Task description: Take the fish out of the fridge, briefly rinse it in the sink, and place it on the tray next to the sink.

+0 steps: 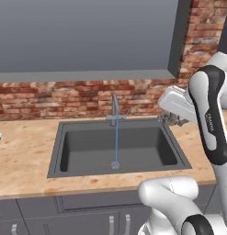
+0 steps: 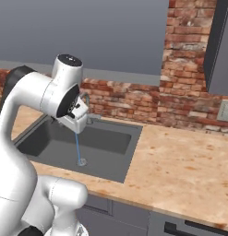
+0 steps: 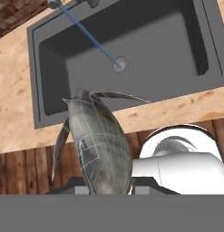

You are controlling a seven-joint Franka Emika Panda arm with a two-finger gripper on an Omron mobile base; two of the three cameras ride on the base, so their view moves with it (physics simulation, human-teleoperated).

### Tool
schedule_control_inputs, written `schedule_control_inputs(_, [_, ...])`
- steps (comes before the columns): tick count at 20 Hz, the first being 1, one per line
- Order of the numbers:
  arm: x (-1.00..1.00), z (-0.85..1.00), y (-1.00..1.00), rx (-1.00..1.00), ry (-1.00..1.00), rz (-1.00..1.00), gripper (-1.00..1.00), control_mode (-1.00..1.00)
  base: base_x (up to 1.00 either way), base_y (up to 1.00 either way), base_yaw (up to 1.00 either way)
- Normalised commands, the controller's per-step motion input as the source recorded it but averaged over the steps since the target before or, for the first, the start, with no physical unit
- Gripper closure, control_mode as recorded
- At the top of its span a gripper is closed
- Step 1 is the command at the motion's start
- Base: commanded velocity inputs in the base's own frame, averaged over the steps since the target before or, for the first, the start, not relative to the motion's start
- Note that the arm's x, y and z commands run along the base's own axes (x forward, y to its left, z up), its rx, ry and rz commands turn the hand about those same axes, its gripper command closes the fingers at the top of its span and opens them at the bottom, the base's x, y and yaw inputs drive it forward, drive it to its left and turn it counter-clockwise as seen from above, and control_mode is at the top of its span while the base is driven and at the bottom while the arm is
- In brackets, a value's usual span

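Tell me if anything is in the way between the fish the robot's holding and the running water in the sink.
Nothing visible blocks it. The fish is held in the gripper, above the counter edge beside the sink. The basin between it and the water stream looks bare down to the drain.

Sink basin wide and open from above, only the faucet and its thin water stream standing at the back middle, bare worktop right of the basin, brick wall closing behind
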Motion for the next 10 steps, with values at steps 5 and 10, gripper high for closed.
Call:
schedule_control_inputs(5, [0.56, -0.31, 0.07, 0.07, 0.09, 0.16, 1.00, -1.00, 0.00, 0.00, 0.00])
schedule_control_inputs(10, [0.81, -0.14, -0.02, 0.21, 0.19, 0.21, 1.00, -1.00, 0.00, 0.00, 0.00])
